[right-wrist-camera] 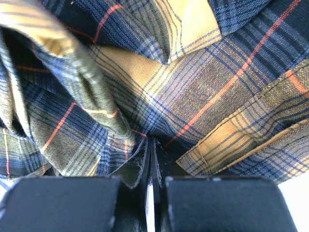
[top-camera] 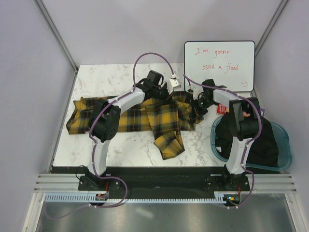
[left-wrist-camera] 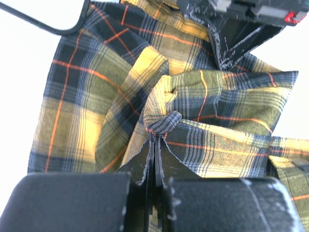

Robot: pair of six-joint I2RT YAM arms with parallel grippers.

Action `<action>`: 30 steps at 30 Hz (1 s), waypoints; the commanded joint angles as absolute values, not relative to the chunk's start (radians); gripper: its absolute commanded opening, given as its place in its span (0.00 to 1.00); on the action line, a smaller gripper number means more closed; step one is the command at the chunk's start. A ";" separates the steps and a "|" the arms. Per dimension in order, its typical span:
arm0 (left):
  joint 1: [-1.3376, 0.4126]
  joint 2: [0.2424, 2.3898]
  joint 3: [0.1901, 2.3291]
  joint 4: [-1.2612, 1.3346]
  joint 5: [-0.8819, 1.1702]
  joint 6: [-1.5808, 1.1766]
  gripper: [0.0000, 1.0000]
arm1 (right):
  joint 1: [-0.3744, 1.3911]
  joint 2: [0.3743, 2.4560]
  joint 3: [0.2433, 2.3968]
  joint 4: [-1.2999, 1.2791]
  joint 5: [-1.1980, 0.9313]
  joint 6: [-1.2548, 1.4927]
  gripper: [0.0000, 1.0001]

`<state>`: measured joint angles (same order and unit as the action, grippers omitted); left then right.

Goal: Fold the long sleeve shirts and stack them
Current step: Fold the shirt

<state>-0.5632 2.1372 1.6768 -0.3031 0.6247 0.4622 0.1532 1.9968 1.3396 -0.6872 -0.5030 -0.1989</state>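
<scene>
Wrist views show your left gripper (left-wrist-camera: 153,145) and right gripper (right-wrist-camera: 150,145) clamped on the crumpled yellow-and-black plaid flannel shirt (top-camera: 161,123) ahead, so spreading it flat looks next.

We see a whiteboard (top-camera: 219,65) with red handwriting propped just beyond the right fingers (top-camera: 197,109). A blue tub (top-camera: 286,145) holding black cloth (top-camera: 263,140) sits to their right, nearer the bases. A white marble table (top-camera: 106,77) lies beneath them.
</scene>
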 commanded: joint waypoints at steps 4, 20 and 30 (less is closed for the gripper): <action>-0.538 1.950 1.536 -0.143 0.730 0.414 0.02 | 0.156 2.011 1.318 -0.712 -0.445 -0.241 0.07; -0.528 2.049 1.548 -0.115 0.579 0.434 0.02 | 0.156 1.994 1.342 -0.742 -0.436 -0.261 0.08; -0.428 2.007 1.632 -0.360 0.612 0.380 0.60 | 0.156 1.846 1.416 -0.913 -0.469 -0.316 0.30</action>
<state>-0.5095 2.0983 1.5684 -0.2512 0.5709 0.4206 0.1551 1.9667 1.3663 -0.8024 -0.4782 -0.2646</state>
